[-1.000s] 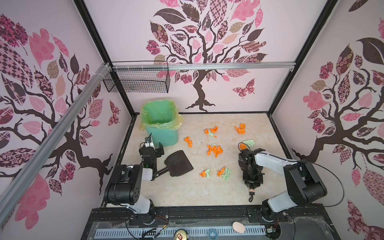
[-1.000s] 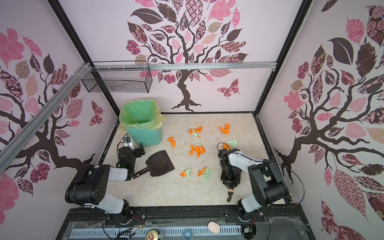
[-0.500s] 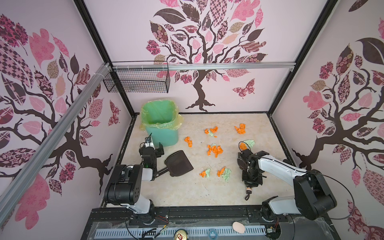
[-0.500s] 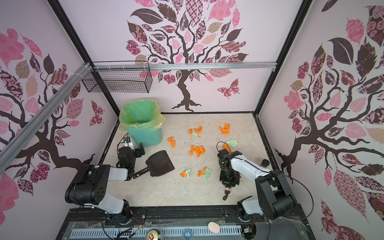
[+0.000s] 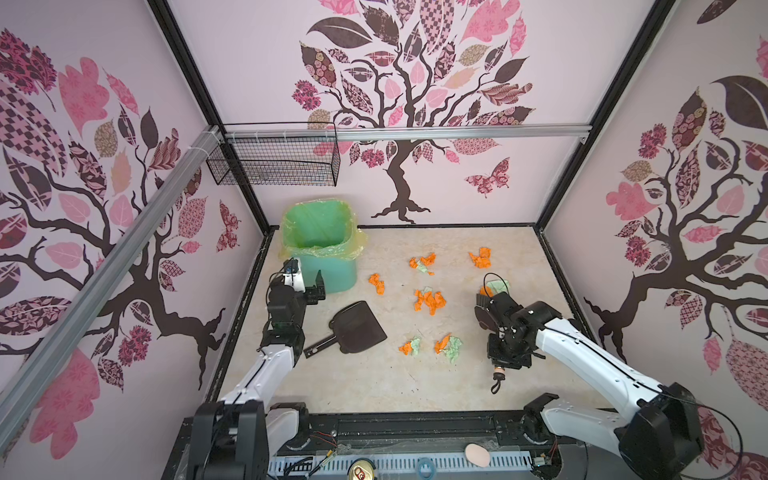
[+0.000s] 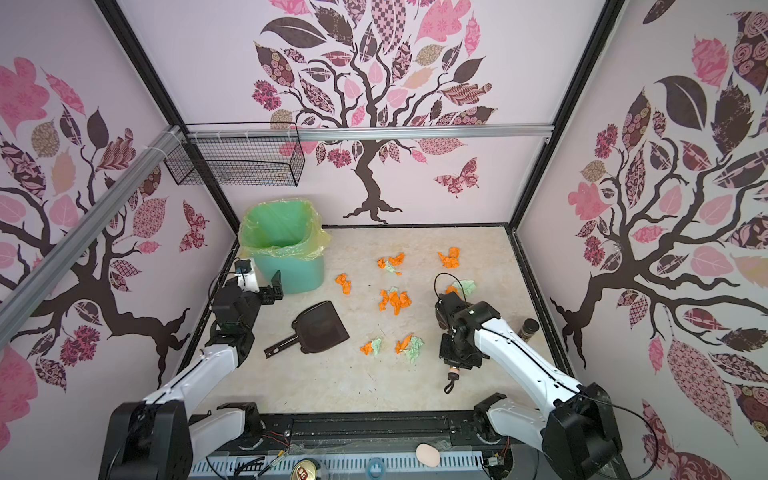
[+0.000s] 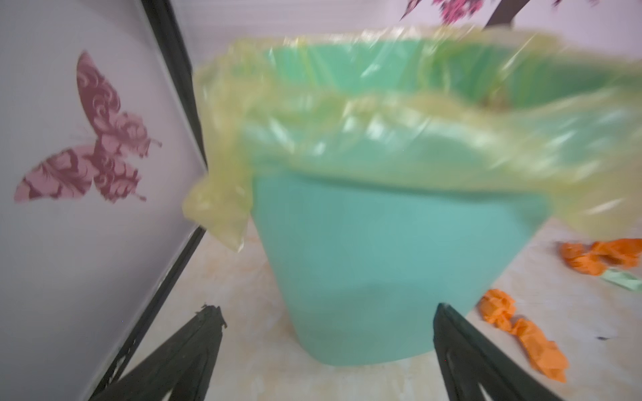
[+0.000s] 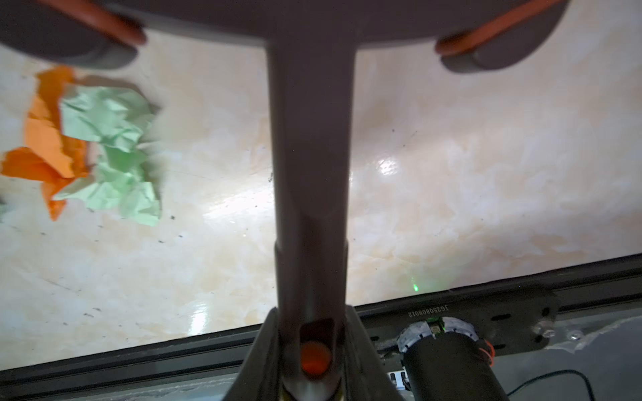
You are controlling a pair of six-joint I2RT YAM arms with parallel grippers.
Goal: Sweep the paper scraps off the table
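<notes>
Sweeping is judged unstarted: crumpled orange and mint paper scraps (image 5: pixel 430 300) lie scattered; grey plastic brush (image 8: pixel 309 156) clamped by right end effector (image 8: pixel 311 347), left end effector (image 7: pixel 326 308) spread.

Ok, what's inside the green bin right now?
In both top views the bin shows only its yellow-green liner inside; no paper scraps are visible in it. Its near inner side is hidden behind the rim, and the left wrist view is too blurred to help.
</notes>
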